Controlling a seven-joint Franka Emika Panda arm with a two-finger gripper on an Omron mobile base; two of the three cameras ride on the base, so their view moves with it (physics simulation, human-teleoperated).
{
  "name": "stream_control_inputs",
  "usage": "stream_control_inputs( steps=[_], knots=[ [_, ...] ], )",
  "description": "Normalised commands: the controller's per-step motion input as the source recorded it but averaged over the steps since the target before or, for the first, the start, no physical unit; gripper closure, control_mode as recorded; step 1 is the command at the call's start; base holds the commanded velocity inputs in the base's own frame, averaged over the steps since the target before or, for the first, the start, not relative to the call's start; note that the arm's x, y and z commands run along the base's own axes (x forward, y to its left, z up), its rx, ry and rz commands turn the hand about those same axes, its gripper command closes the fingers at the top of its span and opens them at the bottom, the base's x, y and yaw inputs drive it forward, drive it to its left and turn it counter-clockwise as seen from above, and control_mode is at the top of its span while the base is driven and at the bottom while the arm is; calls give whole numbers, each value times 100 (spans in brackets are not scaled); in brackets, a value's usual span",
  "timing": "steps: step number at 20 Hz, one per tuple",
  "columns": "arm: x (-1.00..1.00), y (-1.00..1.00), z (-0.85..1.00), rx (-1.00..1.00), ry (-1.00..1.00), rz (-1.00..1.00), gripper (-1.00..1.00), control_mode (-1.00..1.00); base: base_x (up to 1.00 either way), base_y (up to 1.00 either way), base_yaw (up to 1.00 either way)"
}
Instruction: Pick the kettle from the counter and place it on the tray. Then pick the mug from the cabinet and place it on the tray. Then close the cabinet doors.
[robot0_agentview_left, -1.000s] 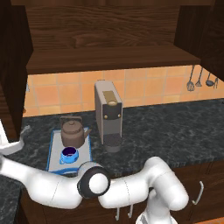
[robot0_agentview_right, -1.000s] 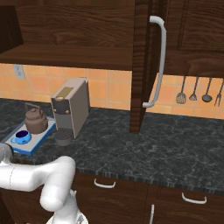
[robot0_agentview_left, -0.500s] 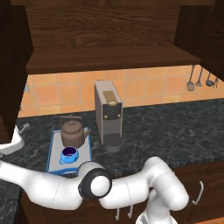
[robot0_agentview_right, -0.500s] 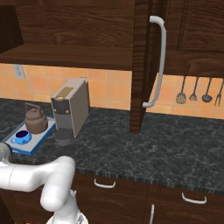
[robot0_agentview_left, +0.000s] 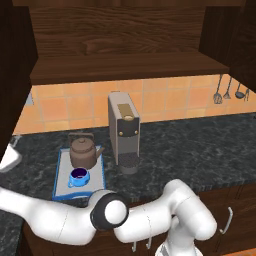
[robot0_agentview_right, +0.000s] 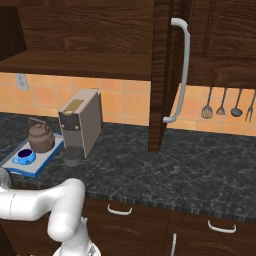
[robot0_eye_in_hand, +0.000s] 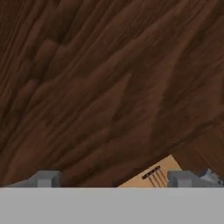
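Nearest the base cameras, the white arm (robot0_agentview_left: 145, 220) is observed stretched low across the front of the dark stone counter (robot0_agentview_left: 200, 150). In the hand view, the two fingertips of the gripper (robot0_eye_in_hand: 114, 178) are seen spread wide apart, with nothing pinched between them; dark brown wood is faced. Below the counter edge, the drawers (robot0_agentview_right: 145, 227) are noted with silver handles. On the counter, the blue-rimmed tray (robot0_agentview_left: 64, 185) is laid flat. The blue mug (robot0_agentview_left: 79, 177) is stood upright on its front half, its dark inside facing up. The brown kettle (robot0_agentview_left: 83, 154) is placed behind the mug, also on the tray, lid on — contact between the two cannot be told. Just beside the tray, the tall coffee machine (robot0_agentview_left: 120, 130) is positioned. One of the cabinet doors (robot0_agentview_right: 161, 75) is found swung open, its long silver handle (robot0_agentview_right: 185, 70) seen in the right base view. Farther back, utensils (robot0_agentview_right: 222, 105) are hung before the orange tiles (robot0_agentview_right: 112, 100); above, the cabinet (robot0_agentview_left: 125, 65) is left open-fronted, its wood-grain shelf exposed.
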Motion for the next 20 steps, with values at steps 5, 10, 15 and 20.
stream_control_inputs(
  steps=[5,10,15,20],
  knots=[
    [-14,-22,65,4,-26,3,-100,-100,0,0,0],
    [-5,-79,35,13,-4,0,-100,-100,0,0,0],
    [15,-93,26,18,0,0,-100,-100,0,0,0],
    [42,-82,19,24,-7,7,-100,-100,0,0,0]
  ],
)
